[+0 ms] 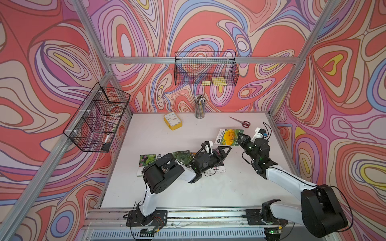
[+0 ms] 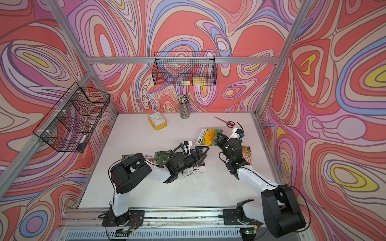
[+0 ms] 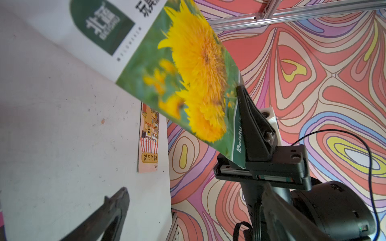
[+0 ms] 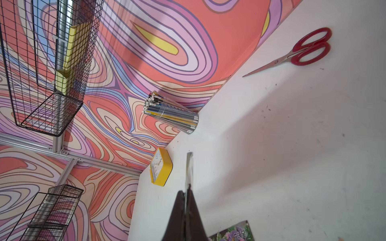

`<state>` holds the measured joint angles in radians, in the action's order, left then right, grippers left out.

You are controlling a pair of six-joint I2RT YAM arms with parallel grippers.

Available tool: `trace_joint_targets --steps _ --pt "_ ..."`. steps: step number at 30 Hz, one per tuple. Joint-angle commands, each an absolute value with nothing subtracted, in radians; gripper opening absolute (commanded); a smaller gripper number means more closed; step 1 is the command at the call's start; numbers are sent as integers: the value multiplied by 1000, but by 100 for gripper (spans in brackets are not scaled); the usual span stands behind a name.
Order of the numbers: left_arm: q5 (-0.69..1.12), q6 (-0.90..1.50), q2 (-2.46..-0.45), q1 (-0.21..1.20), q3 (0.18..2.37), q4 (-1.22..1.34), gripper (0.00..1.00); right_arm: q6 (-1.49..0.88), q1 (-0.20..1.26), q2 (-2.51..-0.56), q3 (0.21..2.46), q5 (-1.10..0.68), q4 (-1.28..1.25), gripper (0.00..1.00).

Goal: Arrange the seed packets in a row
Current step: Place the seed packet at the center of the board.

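My right gripper (image 1: 240, 139) is shut on the green edge of a sunflower seed packet (image 1: 227, 136), which it holds tilted above the table at right of centre. In the right wrist view that packet (image 4: 189, 167) shows edge-on between the closed fingers (image 4: 177, 212). My left gripper (image 1: 225, 154) is open and empty, just left of the sunflower packet (image 3: 188, 68). Under the left arm, seed packets lie side by side: a purple-flower one (image 1: 147, 159), a green gourd one (image 1: 183, 156) and a white-labelled one (image 1: 215, 170). An orange shop-print packet (image 2: 246, 153) lies beside the right arm.
A yellow clock (image 1: 173, 122), a cup of pencils (image 1: 199, 108) and red-handled scissors (image 1: 240, 122) stand along the table's back edge. Wire baskets hang on the back wall (image 1: 205, 68), holding yellow note pads, and on the left wall (image 1: 98, 119).
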<state>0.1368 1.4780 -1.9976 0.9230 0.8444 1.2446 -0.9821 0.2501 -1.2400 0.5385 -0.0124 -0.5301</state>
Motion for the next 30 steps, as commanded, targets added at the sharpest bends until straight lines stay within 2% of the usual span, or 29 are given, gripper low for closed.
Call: trace_joint_targets --steps 1,9,12,13,14,15,16,21,22,24,26,30 --pt "119 1489 -2043 920 892 1324 99 -1027 252 -1244 510 -34 -582 0" --pt "62 1487 -2116 917 1026 1325 88 -1055 252 -1194 461 -48 -587 0" --pt "52 1467 -2117 913 1044 1324 73 -1061 252 -1182 450 -55 -586 0" --pt "53 1465 -2117 912 1049 1324 65 -1062 252 -1175 442 -56 -587 0" --pt "55 1466 -2118 910 1053 1324 53 -1061 252 -1171 435 -56 -586 0" --pt "59 1469 -2120 909 1055 1323 32 -1060 253 -1164 430 -55 -583 0" --pt "56 1476 -2121 907 1052 1319 0 -1060 252 -1161 426 -55 -578 0" --pt "67 1485 -2113 897 1021 1312 0 -1031 252 -1128 429 -69 -511 0" --pt "89 1478 -2106 888 1014 1301 0 -1005 250 -1120 449 -79 -452 24" --pt "174 1459 -2091 864 1019 1253 0 -935 247 -1105 501 -106 -322 49" --pt "305 1429 -2073 826 1041 1158 0 -862 221 -1096 555 -162 -192 56" --pt "650 1404 -2072 749 1104 1017 0 -783 91 -1071 600 -408 -77 60"
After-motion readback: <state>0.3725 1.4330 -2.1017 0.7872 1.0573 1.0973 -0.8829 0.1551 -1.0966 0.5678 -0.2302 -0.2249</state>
